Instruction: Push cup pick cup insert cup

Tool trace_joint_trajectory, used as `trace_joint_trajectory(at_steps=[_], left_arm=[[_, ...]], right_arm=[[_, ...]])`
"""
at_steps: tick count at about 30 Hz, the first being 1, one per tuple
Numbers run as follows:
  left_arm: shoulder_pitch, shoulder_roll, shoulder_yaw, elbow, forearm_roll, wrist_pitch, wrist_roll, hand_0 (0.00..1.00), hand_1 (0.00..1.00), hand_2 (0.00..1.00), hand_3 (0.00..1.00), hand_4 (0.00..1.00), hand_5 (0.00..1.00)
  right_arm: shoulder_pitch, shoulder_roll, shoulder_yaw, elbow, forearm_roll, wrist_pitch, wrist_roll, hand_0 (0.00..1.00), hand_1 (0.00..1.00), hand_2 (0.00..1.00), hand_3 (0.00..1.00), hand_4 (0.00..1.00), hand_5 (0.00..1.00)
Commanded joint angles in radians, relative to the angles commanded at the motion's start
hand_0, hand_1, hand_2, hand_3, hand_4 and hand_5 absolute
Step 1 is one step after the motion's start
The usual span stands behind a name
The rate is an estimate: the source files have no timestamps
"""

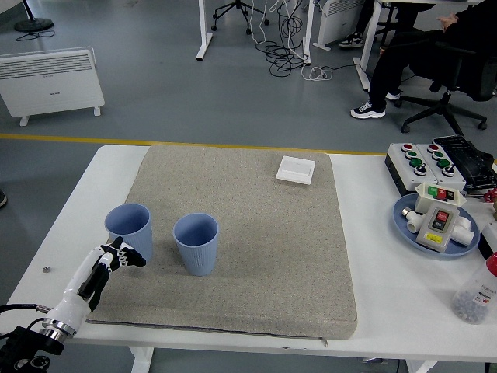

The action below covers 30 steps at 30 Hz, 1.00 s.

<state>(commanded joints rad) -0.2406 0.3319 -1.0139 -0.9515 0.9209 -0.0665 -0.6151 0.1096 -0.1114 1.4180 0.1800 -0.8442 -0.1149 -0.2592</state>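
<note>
Two blue ribbed cups stand upright on the grey mat (256, 233). The left cup (130, 231) is near the mat's left edge; the right cup (196, 243) stands a short gap to its right. My left hand (120, 256) comes in from the lower left, fingers curled and holding nothing, its fingertips against the lower front of the left cup. The right arm is out of view.
A small white square box (296, 169) lies at the mat's far right. On the table's right are a button box (427, 162), a blue plate (404, 221) with a switch device, and a bottle (475, 291). A person sits far back right.
</note>
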Motion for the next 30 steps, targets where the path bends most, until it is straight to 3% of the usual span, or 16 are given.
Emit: trace_joint_trajectory(at_steps=[20, 30], left_arm=[[-0.081, -0.023, 0.062, 0.085, -0.047, -0.013, -0.004, 0.561, 0.533, 0.493, 0.439, 0.559, 0.998], [-0.111, -0.020, 0.085, 0.127, -0.057, -0.015, -0.011, 0.564, 0.537, 0.498, 0.439, 0.559, 0.998]], right_arm=[[0.000, 0.001, -0.003, 0.000, 0.001, 0.000, -0.001, 0.749, 0.609, 0.585, 0.581, 0.106, 0.567], [-0.003, 0.002, -0.002, 0.000, -0.001, 0.000, -0.001, 0.750, 0.609, 0.586, 0.581, 0.106, 0.567]])
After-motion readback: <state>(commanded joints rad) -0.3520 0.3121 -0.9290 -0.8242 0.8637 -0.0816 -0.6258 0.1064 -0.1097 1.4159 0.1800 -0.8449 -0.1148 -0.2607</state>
